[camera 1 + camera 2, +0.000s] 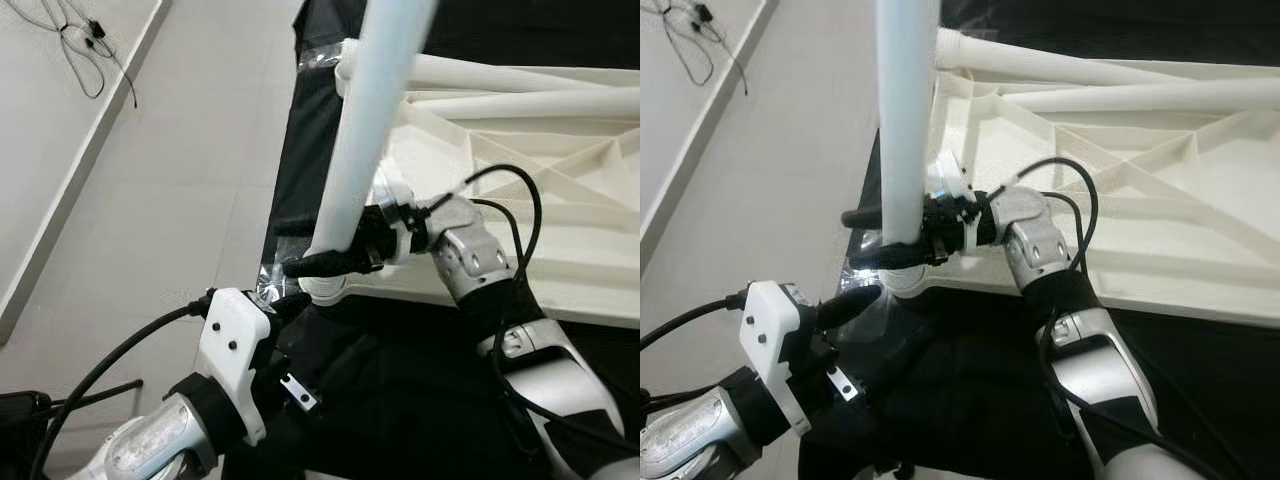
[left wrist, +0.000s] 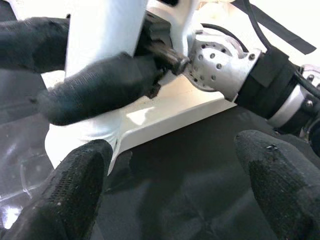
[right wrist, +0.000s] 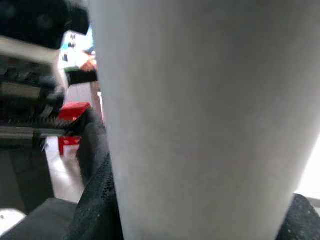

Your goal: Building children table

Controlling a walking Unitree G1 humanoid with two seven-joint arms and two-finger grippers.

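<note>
The white children's table top (image 1: 560, 200) lies upside down on a black cloth (image 1: 400, 400), its ribs facing up. One white table leg (image 1: 360, 130) stands upright in the socket (image 1: 325, 290) at the near left corner. My right gripper (image 1: 330, 245) is shut on this leg just above the socket, and in the right wrist view the leg (image 3: 200, 120) sits between both black fingers (image 3: 95, 190). My left gripper (image 2: 175, 190) is open, just in front of the socket (image 2: 75, 145), with nothing between its fingers.
Two more white legs (image 1: 1090, 70) lie across the far side of the table top. Pale tiled floor (image 1: 170, 180) stretches to the left, with loose cables (image 1: 85, 50) near the wall. A black cable loops over my right wrist (image 1: 520, 200).
</note>
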